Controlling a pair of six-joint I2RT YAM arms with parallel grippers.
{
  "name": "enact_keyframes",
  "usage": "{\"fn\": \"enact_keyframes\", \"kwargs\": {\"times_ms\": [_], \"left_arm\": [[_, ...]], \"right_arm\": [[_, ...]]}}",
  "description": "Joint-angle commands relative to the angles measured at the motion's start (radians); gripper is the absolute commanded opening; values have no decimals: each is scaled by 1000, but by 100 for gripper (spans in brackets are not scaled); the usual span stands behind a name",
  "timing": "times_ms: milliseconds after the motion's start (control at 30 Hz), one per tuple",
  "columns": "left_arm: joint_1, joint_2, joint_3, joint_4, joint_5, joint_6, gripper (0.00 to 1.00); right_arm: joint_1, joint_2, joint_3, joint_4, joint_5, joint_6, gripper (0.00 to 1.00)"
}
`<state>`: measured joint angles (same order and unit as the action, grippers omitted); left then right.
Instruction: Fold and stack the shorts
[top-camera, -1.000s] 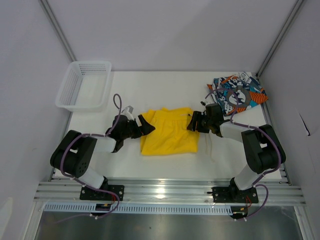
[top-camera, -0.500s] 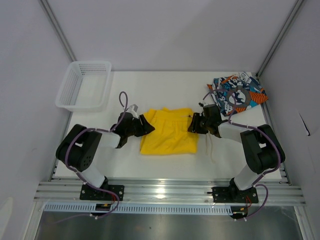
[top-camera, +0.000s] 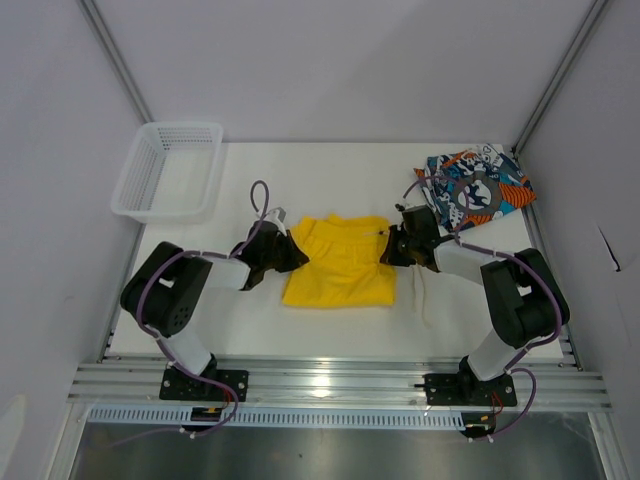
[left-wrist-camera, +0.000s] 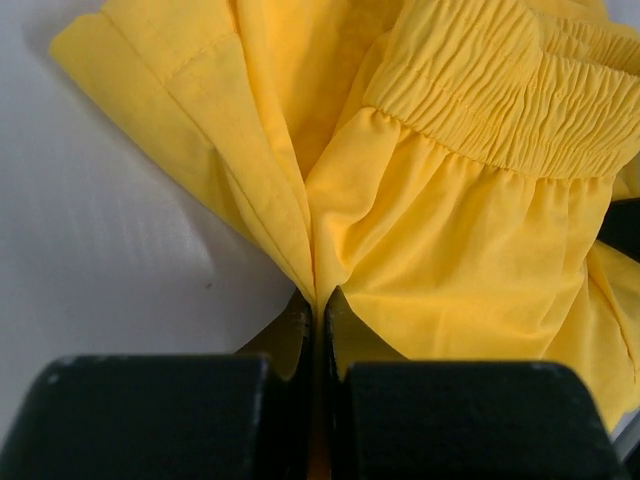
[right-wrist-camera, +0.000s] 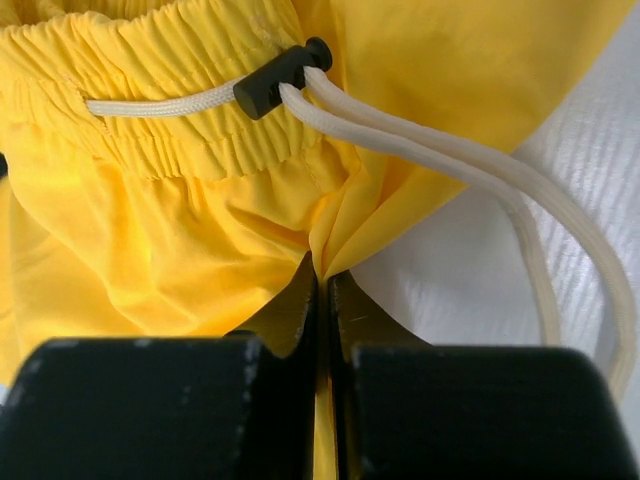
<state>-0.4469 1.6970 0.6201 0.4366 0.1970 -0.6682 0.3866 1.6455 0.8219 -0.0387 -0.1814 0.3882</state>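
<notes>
Pinched at both sides on the table (top-camera: 330, 170): yellow shorts (top-camera: 340, 268), left edge fold nipped in the tight-closed left gripper (left-wrist-camera: 320, 310), right edge below the waistband likewise in the right gripper (right-wrist-camera: 322, 275). Seems soft, light and limp, apt to sag between holds, better taken at waistband or hem seam, minding the white drawstring (right-wrist-camera: 430, 150) trailing off its right side. Farther off, beyond its right corner, printed shorts (top-camera: 480, 188), crumpled and hard to read; cannot tell how many layers sit in either pinch.
</notes>
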Motion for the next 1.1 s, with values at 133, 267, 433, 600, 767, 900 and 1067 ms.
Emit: {"fn": "enact_keyframes", "kwargs": {"times_ms": [133, 267, 433, 600, 767, 900, 1067], "left_arm": [[-76, -10, 165, -197, -85, 32, 0], [-90, 18, 268, -262, -102, 4, 0], [-145, 65, 372, -315, -163, -22, 0], [-187, 128, 510, -344, -182, -65, 0], [-228, 185, 641, -371, -229, -83, 0], [-249, 243, 769, -361, -242, -82, 0], [-276, 351, 924, -325, -222, -65, 0]], "right_arm": [[6, -33, 106, -85, 117, 0, 0], [0, -38, 179, -138, 169, 1, 0], [-46, -6, 292, -204, 181, -2, 0], [-110, 40, 414, -247, 207, -12, 0], [-190, 88, 523, -286, 206, -32, 0], [-248, 108, 603, -302, 194, -37, 0], [-324, 132, 660, -280, 132, -35, 0]]}}
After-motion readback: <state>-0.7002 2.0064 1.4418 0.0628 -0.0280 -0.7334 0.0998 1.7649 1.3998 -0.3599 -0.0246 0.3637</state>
